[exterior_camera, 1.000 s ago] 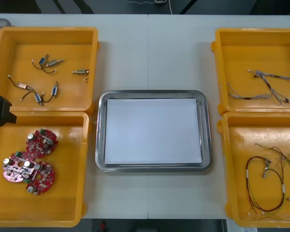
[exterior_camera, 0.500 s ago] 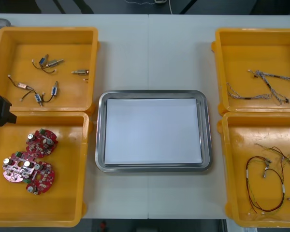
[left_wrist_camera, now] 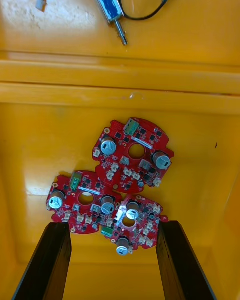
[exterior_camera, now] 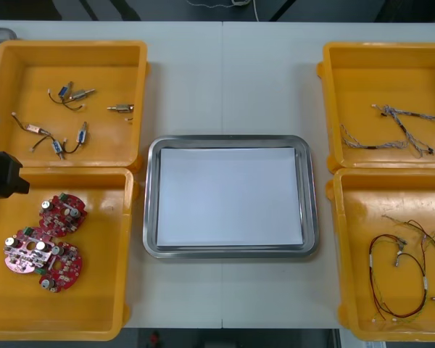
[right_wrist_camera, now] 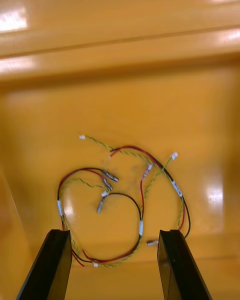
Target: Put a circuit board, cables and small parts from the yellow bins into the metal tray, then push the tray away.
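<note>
**Left hand**: held above the near left bin, pointing down at its floor. The two black fingers are spread wide with nothing between them. In the front view its black body is cut by the frame edge, over the rim shared by the two left bins.

**Right hand**: held the same way above the near right bin, with fingers apart and nothing in them. In the front view it is a black sliver at the frame edge.

**Contents.**
- Near left bin: three red boards, overlapping in a cluster, the nearest edges lying between the left fingers.
- Far left bin: small metal parts with black leads (one lies apart, toward the tray side).
- Near right bin: red, yellow and black cables in a loose tangled loop.
- Far right bin: twisted blue-and-white cables, running off the frame edge.

**Tray**: on the surface between the bin pairs, white inside.
</note>
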Action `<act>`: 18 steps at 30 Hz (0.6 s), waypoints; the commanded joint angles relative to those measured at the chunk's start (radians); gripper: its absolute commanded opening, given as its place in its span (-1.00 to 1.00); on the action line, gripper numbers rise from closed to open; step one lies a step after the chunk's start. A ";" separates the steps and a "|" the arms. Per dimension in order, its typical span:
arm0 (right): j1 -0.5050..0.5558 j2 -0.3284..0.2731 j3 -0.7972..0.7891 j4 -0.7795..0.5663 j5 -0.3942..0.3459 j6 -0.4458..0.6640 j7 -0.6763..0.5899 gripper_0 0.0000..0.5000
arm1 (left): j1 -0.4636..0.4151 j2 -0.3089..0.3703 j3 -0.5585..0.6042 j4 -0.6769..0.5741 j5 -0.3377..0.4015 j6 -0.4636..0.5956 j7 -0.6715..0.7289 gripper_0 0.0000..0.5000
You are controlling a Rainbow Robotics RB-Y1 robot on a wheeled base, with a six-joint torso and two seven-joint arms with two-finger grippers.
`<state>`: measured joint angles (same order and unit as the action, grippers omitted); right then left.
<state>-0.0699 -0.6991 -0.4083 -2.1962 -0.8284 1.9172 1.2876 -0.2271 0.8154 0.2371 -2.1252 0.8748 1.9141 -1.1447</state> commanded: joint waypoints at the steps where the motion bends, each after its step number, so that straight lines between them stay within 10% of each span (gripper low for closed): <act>1: 0.094 -0.069 -0.037 -0.042 -0.021 0.003 0.091 1.00 | 0.015 -0.012 -0.006 0.001 0.012 0.006 -0.079 1.00; 18: 0.323 -0.126 -0.029 -0.045 -0.040 -0.333 0.321 1.00 | 0.077 -0.010 -0.006 0.001 0.010 0.006 -0.127 1.00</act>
<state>0.1859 -0.7696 -0.4474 -2.2114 -0.8623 1.6338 1.5687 -0.1904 0.8090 0.2371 -2.1226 0.8804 1.9141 -1.1454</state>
